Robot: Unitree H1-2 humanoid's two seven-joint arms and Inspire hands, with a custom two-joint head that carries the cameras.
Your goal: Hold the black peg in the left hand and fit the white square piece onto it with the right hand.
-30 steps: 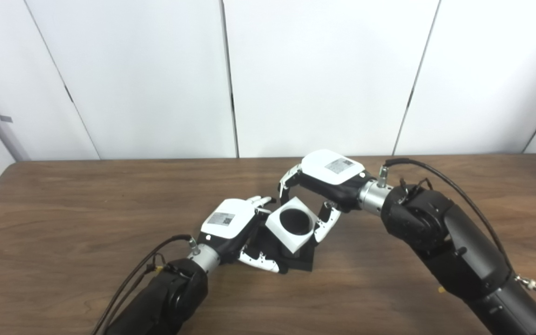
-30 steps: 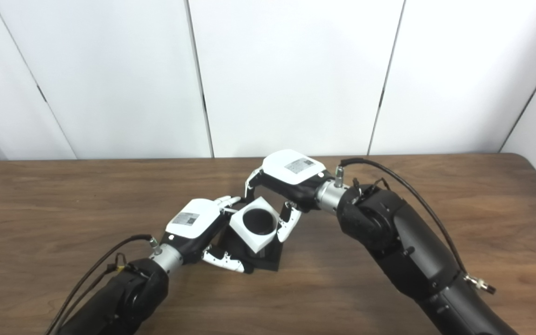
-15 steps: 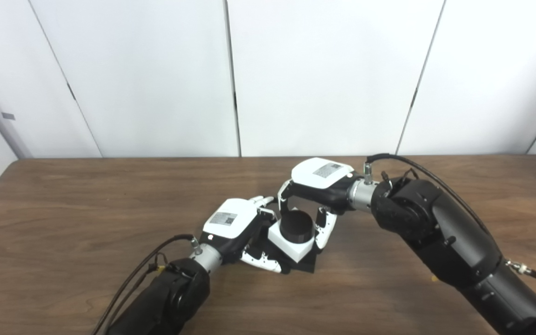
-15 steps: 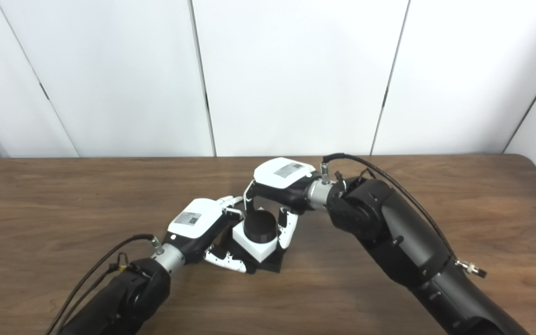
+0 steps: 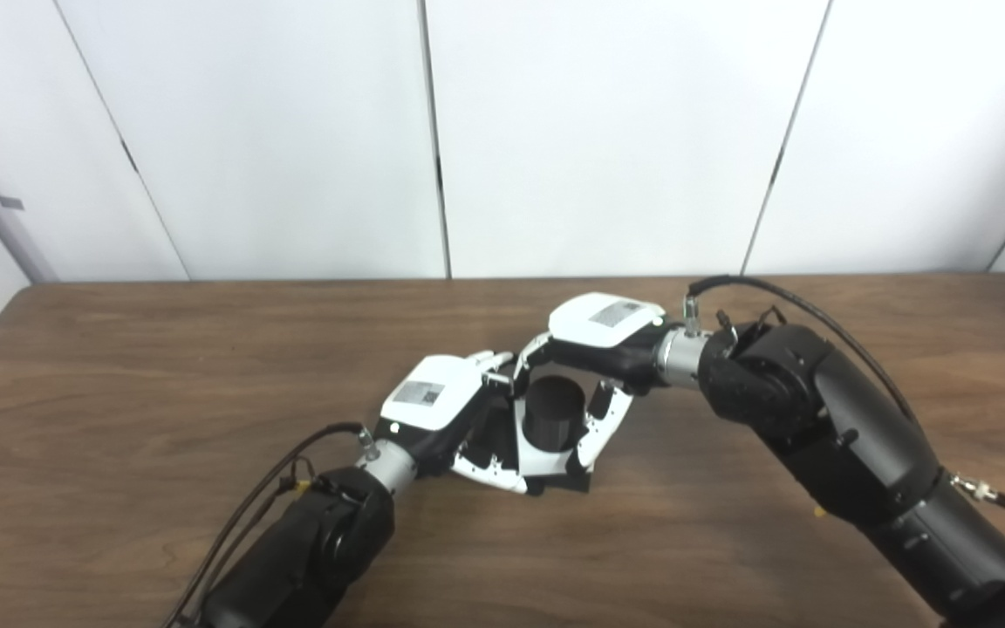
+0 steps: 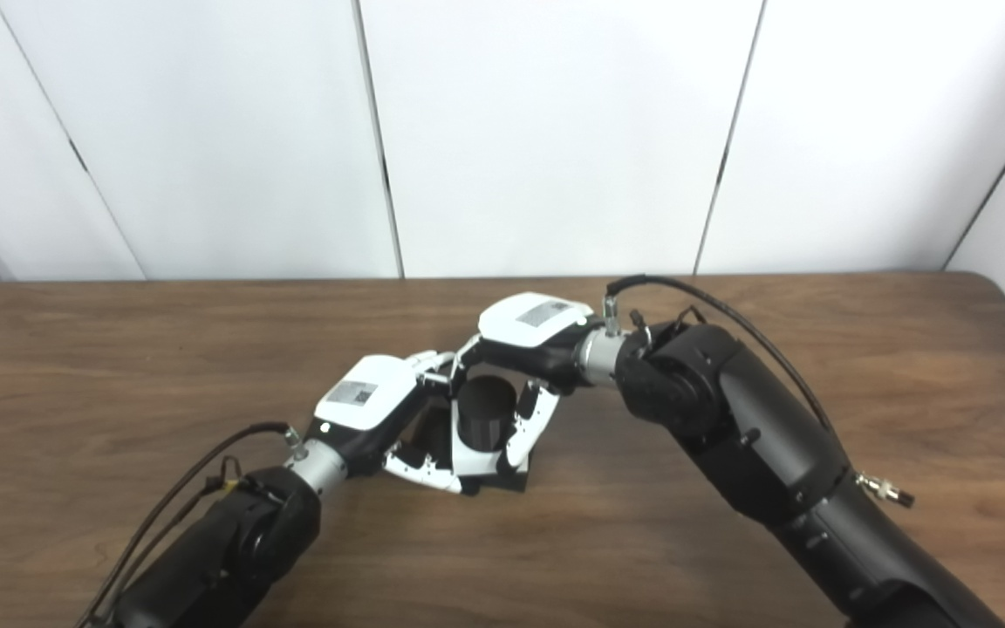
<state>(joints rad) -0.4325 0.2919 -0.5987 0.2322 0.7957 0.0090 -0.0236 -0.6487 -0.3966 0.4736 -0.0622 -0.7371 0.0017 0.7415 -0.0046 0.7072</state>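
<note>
The black peg (image 5: pixel 553 412) stands upright on its black square base (image 5: pixel 569 481) on the wooden table. My left hand (image 5: pixel 438 408) is closed around the base and lower part from the left. The white square piece (image 6: pixel 470 455) sits low around the peg, which sticks up through its hole; the hands hide most of it. My right hand (image 5: pixel 600 330) reaches over from the right, with fingers behind and thumb (image 5: pixel 600 422) in front, closed on the white piece.
The brown wooden table (image 5: pixel 119 392) spreads wide on both sides of the hands. White wall panels stand behind its far edge. Black cables run along both forearms.
The white piece went from tilted above the peg to down over it, with the peg now standing up through the hole. My right hand lowered with it. The camera shifted slightly.
</note>
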